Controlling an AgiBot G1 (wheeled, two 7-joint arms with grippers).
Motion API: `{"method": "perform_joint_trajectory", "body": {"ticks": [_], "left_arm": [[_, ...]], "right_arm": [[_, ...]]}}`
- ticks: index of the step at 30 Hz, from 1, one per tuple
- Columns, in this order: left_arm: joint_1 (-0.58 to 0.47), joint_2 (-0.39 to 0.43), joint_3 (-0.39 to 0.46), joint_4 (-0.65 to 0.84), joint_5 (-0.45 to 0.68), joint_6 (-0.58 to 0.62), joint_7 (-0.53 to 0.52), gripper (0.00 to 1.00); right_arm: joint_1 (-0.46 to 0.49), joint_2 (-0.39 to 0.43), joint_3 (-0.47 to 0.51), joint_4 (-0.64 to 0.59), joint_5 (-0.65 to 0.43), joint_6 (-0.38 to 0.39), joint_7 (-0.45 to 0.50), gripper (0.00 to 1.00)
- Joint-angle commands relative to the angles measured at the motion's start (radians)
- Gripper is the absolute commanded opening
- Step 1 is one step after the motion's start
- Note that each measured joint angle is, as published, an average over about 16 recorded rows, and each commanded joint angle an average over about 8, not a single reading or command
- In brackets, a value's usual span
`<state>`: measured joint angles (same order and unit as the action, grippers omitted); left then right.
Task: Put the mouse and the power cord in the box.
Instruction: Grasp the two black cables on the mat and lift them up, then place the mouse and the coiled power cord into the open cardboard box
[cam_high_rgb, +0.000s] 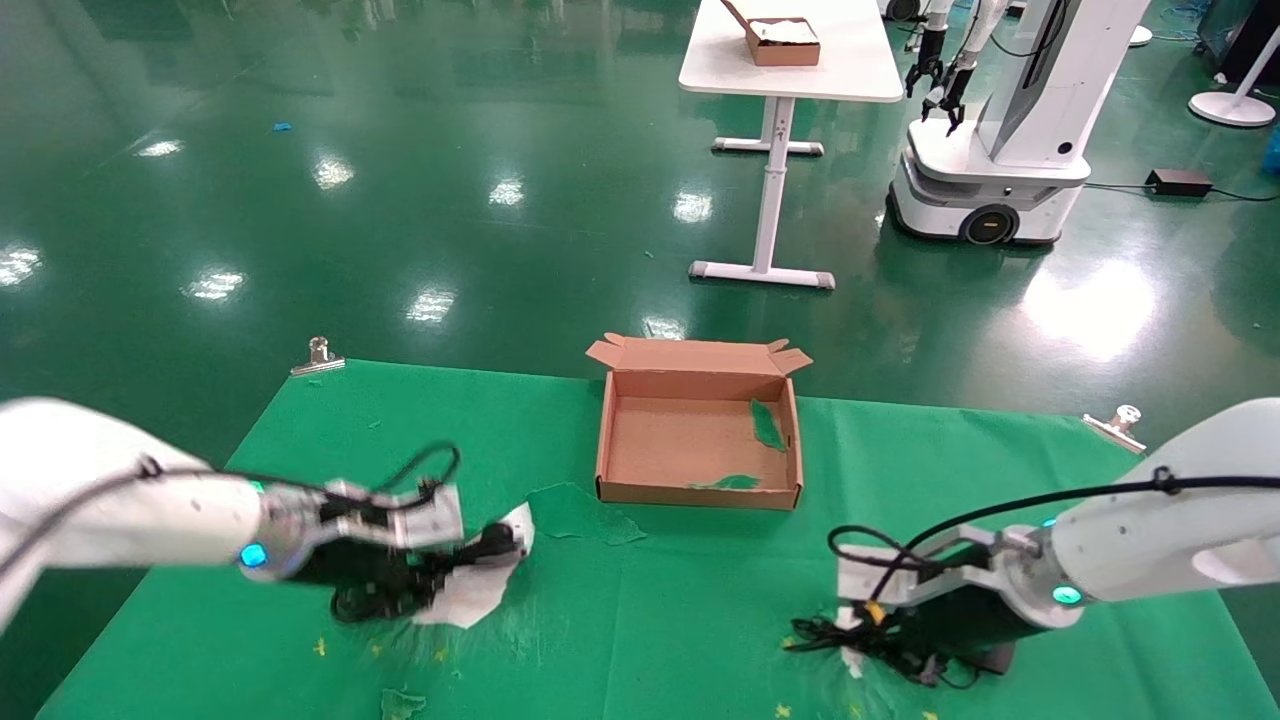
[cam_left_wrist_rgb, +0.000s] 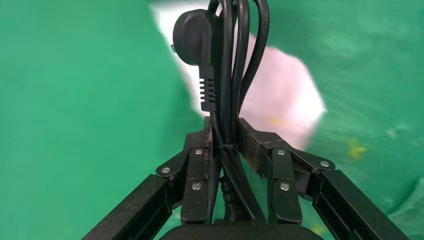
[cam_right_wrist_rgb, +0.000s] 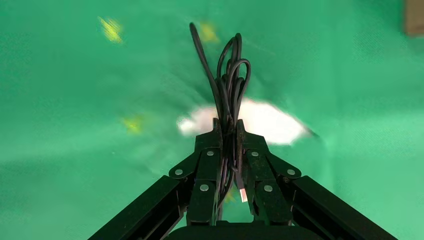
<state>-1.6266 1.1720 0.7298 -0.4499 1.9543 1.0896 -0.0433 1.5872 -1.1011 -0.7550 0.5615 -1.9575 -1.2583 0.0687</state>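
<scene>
Left wrist view shows the left end effector (cam_left_wrist_rgb: 224, 145) clamped on the power cord (cam_left_wrist_rgb: 232, 60), whose plug hangs over a white sheet (cam_left_wrist_rgb: 285, 95); the right end effector (cam_right_wrist_rgb: 227, 132) is pinched on the thin cable bundle of the mouse (cam_high_rgb: 975, 655). From the head view, both grasps look made at about seven and five o'clock of the box (cam_high_rgb: 700, 440), which sits open, with some green pieces inside, at the middle of the worktop's far edge. Next, I judge, each load needs lifting clear and carrying inward over the rim, where dangling loops might snag the box flaps.
</scene>
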Motion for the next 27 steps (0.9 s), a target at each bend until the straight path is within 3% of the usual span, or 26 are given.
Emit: {"method": "perform_joint_trajectory", "body": {"ticks": [1, 6, 11, 17, 24, 25, 27], "left_arm": [[-0.019, -0.011, -0.007, -0.008, -0.012, 0.021, 0.005, 0.00], [-0.064, 0.015, -0.047, -0.020, -0.075, 0.029, 0.006, 0.00], [-0.058, 0.099, -0.081, -0.037, -0.126, -0.080, 0.081, 0.00], [0.026, 0.184, -0.080, -0.110, -0.200, -0.258, 0.327, 0.00], [0.129, 0.199, 0.037, -0.221, -0.315, -0.459, 0.657, 0.00], [0.138, 0.200, 0.057, -0.229, -0.334, -0.485, 0.692, 0.03], [0.149, 0.200, 0.094, -0.237, -0.376, -0.531, 0.751, 0.28]], "right_arm": [[0.013, 0.007, 0.004, 0.006, 0.003, 0.000, -0.002, 0.00], [0.055, 0.030, 0.015, 0.026, -0.003, 0.010, 0.011, 0.00], [0.095, 0.064, 0.023, 0.051, -0.018, 0.024, 0.034, 0.00], [0.148, 0.120, 0.030, 0.093, -0.040, 0.010, 0.064, 0.00], [0.178, 0.184, 0.034, 0.165, -0.058, -0.024, 0.110, 0.00], [0.178, 0.192, 0.035, 0.178, -0.060, -0.028, 0.118, 0.00], [0.174, 0.203, 0.035, 0.204, -0.062, -0.035, 0.134, 0.00]]}}
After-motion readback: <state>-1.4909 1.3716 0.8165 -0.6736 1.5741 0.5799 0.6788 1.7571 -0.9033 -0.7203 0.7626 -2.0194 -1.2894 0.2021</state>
